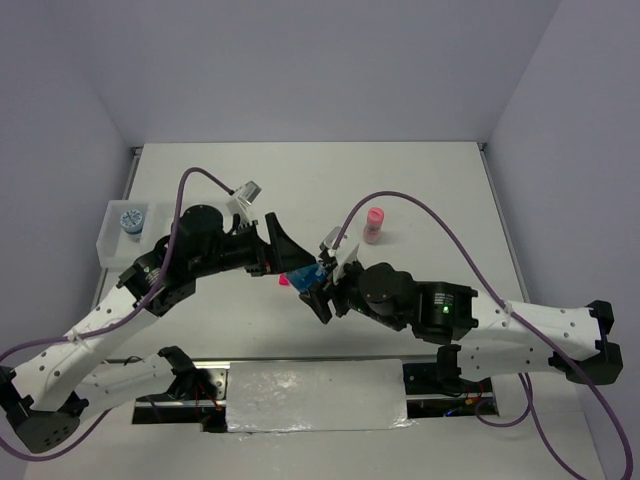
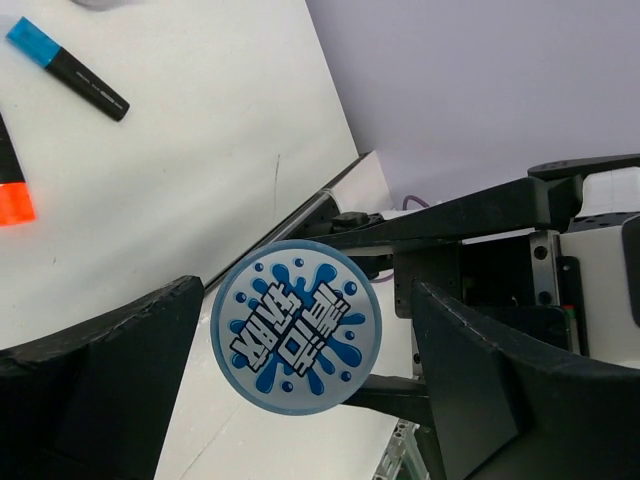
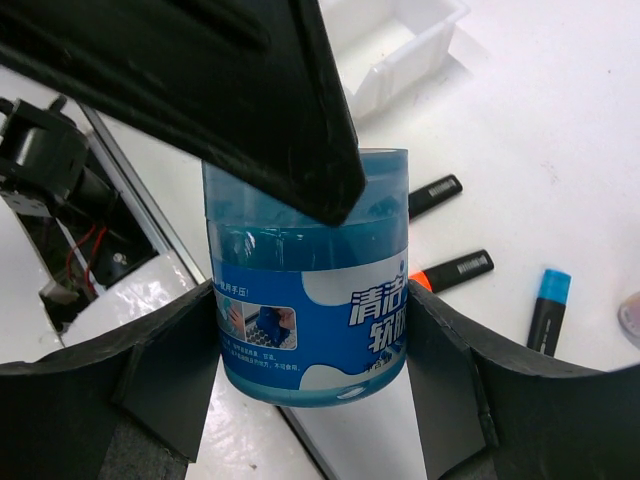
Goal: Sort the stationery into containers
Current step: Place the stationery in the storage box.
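Observation:
My right gripper (image 1: pixel 318 285) (image 3: pixel 310 300) is shut on a round blue-and-white tub and holds it above the table. My left gripper (image 1: pixel 278 245) (image 2: pixel 305 290) is open around the same tub (image 2: pixel 295 325), with a gap at its right finger (image 2: pixel 490 380). Blue-tipped (image 3: pixel 545 310), orange-tipped (image 3: pixel 455 270) and a third black marker (image 3: pixel 435 195) lie on the table below. The pink-capped tube (image 1: pixel 374 224) stands at mid-right. The white tray (image 1: pixel 112 235) at far left holds a second tub (image 1: pixel 131 220).
The table's near edge (image 2: pixel 290 225) lies below both grippers in the top view, with the arm mounts far out to either side. The blue-tipped (image 2: pixel 65 65) and orange-tipped (image 2: pixel 12 190) markers also show in the left wrist view. Grey walls close the table at the back and sides.

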{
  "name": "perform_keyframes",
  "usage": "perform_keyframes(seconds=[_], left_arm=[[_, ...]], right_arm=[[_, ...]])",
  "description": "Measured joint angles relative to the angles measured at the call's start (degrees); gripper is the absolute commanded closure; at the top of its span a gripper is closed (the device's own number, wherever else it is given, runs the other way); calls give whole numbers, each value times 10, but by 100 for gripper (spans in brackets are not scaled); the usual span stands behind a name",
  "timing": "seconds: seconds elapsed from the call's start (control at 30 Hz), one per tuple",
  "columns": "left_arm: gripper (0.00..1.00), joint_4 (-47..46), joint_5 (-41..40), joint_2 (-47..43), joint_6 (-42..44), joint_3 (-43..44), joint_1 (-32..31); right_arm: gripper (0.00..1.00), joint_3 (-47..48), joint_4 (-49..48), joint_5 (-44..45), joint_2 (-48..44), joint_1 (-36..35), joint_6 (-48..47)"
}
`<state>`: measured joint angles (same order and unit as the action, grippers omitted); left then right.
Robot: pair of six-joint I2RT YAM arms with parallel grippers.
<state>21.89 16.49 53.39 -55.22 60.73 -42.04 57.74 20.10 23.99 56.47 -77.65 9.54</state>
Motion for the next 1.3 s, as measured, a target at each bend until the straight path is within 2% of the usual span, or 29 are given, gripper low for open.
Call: perform_keyframes(seconds=[0.1,0.27,0.5,0.57,0.6,0.7,0.73,0.83,0.9,0.93,0.97,1.0,1.03,1.07,1.17,1.3], left_arm=[[6,3,-8,-1,1,2,0],[7,3,-7,-4,2,2,0],[8,-20,17,-8,-4,-11,0],[11,-31,29,-8,-5,-19,0],[13,-35,34,-8,-6,-22,0],[29,-45,48,-8,-7,-27,0],[37,-47,49,-8,-7,-27,0],[42,-48,50,-8,-6,-28,0],[57,-48,50,-8,-5,-28,0],[76,-48,51,-8,-4,-28,0],[83,-48,50,-8,-4,-28,0],[89,-48,50,-8,-2,-28,0],[96,-45,49,-8,-1,-27,0],[100,-40,43,-7,2,-25,0],[100,17,-5,-2,29,-4,-1],[100,127,-138,17,62,63,-1]], right_arm=[[100,-11,1,-1,-6,0,0],[100,-23,-1,-2,-23,0,0],[100,-26,-12,-2,-36,0,-1],[100,-26,-14,-2,-36,0,-2],[100,-26,-16,-2,-36,0,-3],[100,-26,-19,-2,-36,0,-5],[100,-26,-18,-2,-36,0,-7],[100,-26,-19,-2,-36,0,-14],[100,-26,-19,-5,-36,0,-16],[95,-26,-19,-6,-36,0,-17],[80,-26,-19,-7,-36,0,-17],[59,-27,-20,-7,-36,0,-17],[1,-28,-21,-6,-36,0,-17],[0,-31,-25,-7,-36,0,-13],[0,-38,-41,-7,-40,1,-6],[0,-53,-41,1,-70,13,11]])
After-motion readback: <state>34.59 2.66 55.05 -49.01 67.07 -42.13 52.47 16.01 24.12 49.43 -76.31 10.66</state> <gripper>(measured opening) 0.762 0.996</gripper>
